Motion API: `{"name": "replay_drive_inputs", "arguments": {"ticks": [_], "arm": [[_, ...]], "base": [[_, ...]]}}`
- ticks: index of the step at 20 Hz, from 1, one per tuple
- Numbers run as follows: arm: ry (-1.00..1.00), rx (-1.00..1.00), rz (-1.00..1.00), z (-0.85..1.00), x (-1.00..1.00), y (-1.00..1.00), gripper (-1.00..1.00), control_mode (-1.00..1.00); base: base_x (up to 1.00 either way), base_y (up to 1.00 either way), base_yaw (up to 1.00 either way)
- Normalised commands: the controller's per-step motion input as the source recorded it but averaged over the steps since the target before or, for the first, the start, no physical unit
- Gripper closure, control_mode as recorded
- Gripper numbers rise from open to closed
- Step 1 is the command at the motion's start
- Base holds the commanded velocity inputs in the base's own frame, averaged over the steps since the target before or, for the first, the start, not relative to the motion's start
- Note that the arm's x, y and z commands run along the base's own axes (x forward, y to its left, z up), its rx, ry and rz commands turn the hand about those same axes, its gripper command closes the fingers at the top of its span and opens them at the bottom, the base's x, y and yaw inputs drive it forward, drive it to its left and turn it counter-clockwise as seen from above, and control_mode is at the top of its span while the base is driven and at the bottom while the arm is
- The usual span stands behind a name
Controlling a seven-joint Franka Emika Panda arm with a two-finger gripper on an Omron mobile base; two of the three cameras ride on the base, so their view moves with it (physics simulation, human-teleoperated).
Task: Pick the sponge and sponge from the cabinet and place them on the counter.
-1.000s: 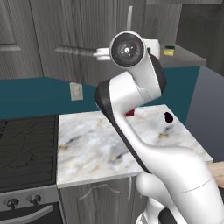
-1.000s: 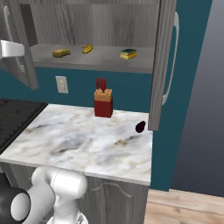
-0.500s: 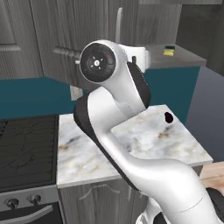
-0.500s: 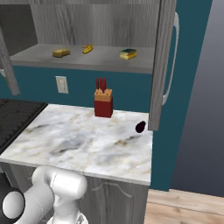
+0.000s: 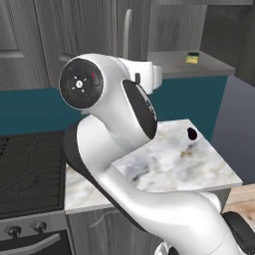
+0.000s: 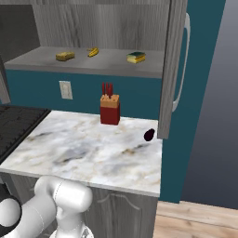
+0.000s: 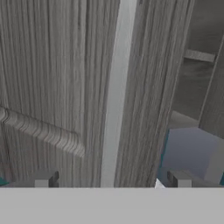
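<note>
Two sponges counted on the grey cabinet shelf (image 6: 107, 65).
Tan-yellow waisted sponge (image 6: 64, 56) at nine o'clock of the green-topped rectangular sponge (image 6: 136, 57); tool (image 7: 111, 179) spread wide, nothing held, silver bar handle (image 7: 117, 94) between its tips.

Gripper (image 7: 111, 180) faces the cabinet (image 7: 57, 78) door close up, grey wood grain with a raised panel edge running diagonally at lower left. Silver bar handle (image 7: 117, 92) runs top to bottom, lined up between the two fingertips (image 7: 43, 178), which stand wide apart, nothing between them. Past the door's right edge: grey shelf (image 7: 192, 120), teal wall (image 7: 186, 151) below.
</note>
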Motion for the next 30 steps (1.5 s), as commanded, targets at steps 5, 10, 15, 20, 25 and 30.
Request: {"name": "replay_drive_inputs", "arguments": {"ticks": [5, 10, 15, 20, 25, 30], "arm": [[0.0, 0.03, 0.0, 0.0, -0.5, 0.03, -1.0, -1.0], [0.0, 0.12, 0.0, 0.0, -0.43, -0.16, -1.0, -1.0], [0.0, 0.18, 0.0, 0.0, -0.43, -0.2, -1.0, -1.0], [0.0, 0.2, 0.0, 0.02, -0.4, -0.32, -1.0, -1.0], [0.0, 0.19, 0.0, 0.0, -0.29, -0.32, -1.0, -1.0], [0.0, 0.21, 0.0, 0.01, -0.01, -0.36, -1.0, -1.0]], "base": [[0.0, 0.0, 0.0], [0.0, 0.0, 0.0], [0.0, 0.0, 0.0], [0.0, 0.0, 0.0], [0.0, 0.0, 0.0], [0.0, 0.0, 0.0]]}}
